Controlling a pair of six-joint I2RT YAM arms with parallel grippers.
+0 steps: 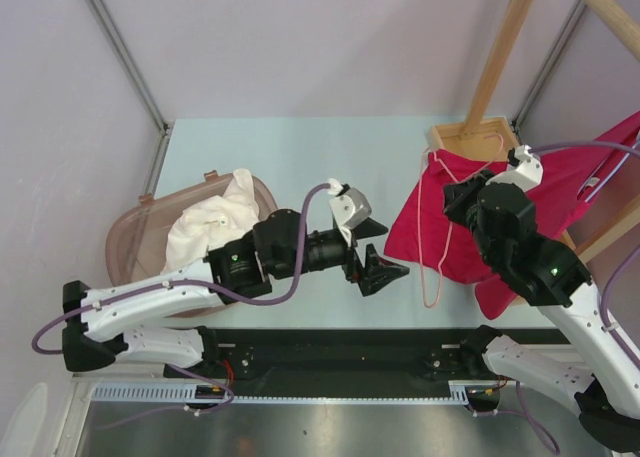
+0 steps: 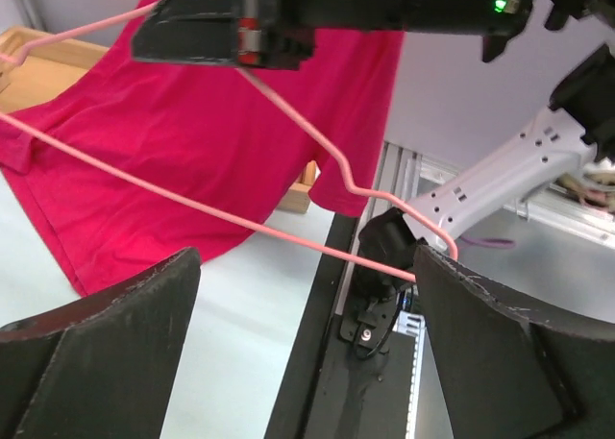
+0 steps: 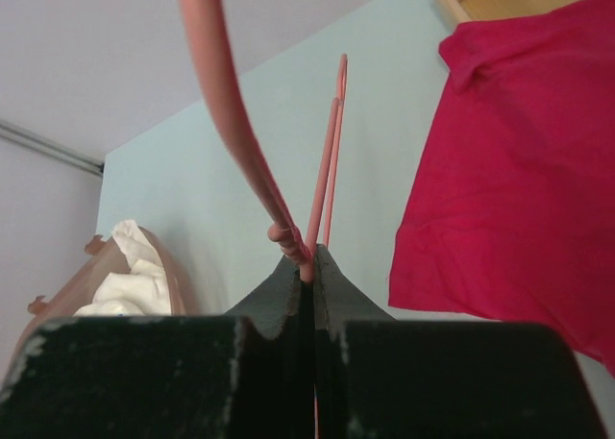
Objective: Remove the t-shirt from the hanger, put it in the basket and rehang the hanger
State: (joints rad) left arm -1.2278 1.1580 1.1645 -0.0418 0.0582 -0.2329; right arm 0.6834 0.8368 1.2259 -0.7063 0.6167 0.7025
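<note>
Right gripper [image 3: 309,266] pinched the hanger [image 3: 240,141]; I saw the t-shirt [image 1: 415,232] hanging right of my wide-open left gripper [image 1: 383,250].

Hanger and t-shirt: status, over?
Right gripper shut on hanger. Left gripper open, empty. T-shirt draped over wooden base onto table, hanger wire across it. Wooden rack close behind.

Table [image 1: 290,167] was pale blue-green, smooth, flat. Walls [image 1: 330,37] were plain, pale purple-grey. Thin metal pole [image 1: 122,52] ran slanting up left corner; second pole [image 1: 550,62] ran up right corner. Light brown wooden stand [image 1: 505,47] stood at far right of table, posts slanted, on flat wooden base [image 1: 468,137]. Black rail [image 1: 340,342] ran along near table edge. Just past it lay white strip [image 1: 330,401] with small holes, then grey metal sheet [image 1: 330,432]. Light was soft, even.
</note>
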